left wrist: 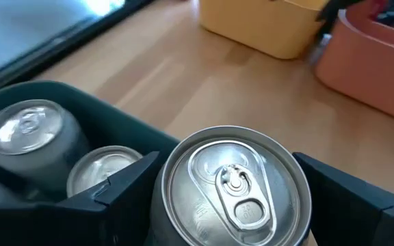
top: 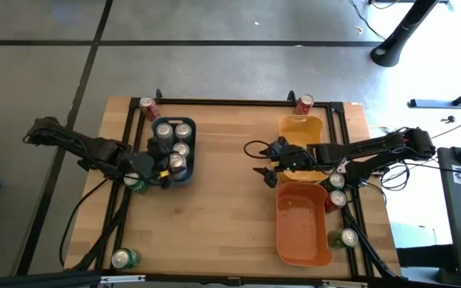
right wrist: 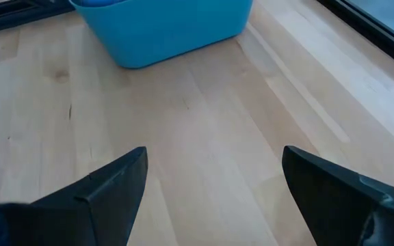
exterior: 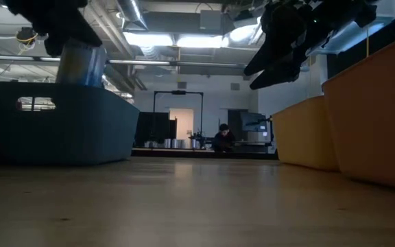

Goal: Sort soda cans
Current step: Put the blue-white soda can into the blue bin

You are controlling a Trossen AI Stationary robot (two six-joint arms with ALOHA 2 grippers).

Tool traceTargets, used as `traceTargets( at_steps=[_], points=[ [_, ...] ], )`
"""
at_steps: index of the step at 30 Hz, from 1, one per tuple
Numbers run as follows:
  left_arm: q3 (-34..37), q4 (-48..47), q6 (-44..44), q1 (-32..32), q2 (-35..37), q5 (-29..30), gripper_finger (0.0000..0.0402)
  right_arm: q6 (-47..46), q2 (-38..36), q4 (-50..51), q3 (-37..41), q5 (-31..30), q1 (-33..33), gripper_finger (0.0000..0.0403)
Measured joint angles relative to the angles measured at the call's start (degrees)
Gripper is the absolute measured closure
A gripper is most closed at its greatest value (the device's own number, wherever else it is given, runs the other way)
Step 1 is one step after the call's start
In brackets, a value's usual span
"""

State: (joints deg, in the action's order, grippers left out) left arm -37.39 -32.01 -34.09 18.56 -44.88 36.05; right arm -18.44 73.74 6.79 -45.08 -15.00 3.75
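Note:
My left gripper (top: pixel 170 166) is shut on a silver soda can (left wrist: pixel 234 184) at the blue-grey bin (top: pixel 189 150). That bin holds several silver cans (left wrist: pixel 29 130). My right gripper (top: pixel 264 170) hangs open above bare table (right wrist: pixel 204 137), left of the yellow bin (top: pixel 302 128) and the orange bin (top: pixel 301 228). Red cans (top: pixel 148 106) (top: pixel 304 104) stand at the far edge. Green cans (top: pixel 137 183) (top: pixel 124 258) stand on the left. Two green cans and a red one (top: pixel 336 200) stand right of the orange bin. My left gripper pinches the silver can by its side wall just below the rim (left wrist: pixel 166 184), one finger (left wrist: pixel 115 195) on each side. The fingers slant down from the table's left. The can stands upright (exterior: pixel 81 63) over the bin's near end, its bottom hidden behind the bin wall.
A black frame (top: pixel 214 102) runs around the wooden table top. Bare wood (top: pixel 222 200) lies between the blue-grey bin and the two bins on the right. In the low view a person (exterior: pixel 223 137) sits far off in the room behind.

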Motion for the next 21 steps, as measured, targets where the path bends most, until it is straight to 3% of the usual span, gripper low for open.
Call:
traceTargets(
  at_steps=[4,21],
  points=[
    [4.15,5.18,0.96,0.99,0.0,3.59,0.0108,0.0,0.33,-0.67,0.0,0.0,0.0,0.0066],
    [20.83,22.51,0.15,0.49,0.0,5.31,0.0108,-0.83,0.87,-1.8,0.0,-0.46,0.0,0.0066]
  ],
)
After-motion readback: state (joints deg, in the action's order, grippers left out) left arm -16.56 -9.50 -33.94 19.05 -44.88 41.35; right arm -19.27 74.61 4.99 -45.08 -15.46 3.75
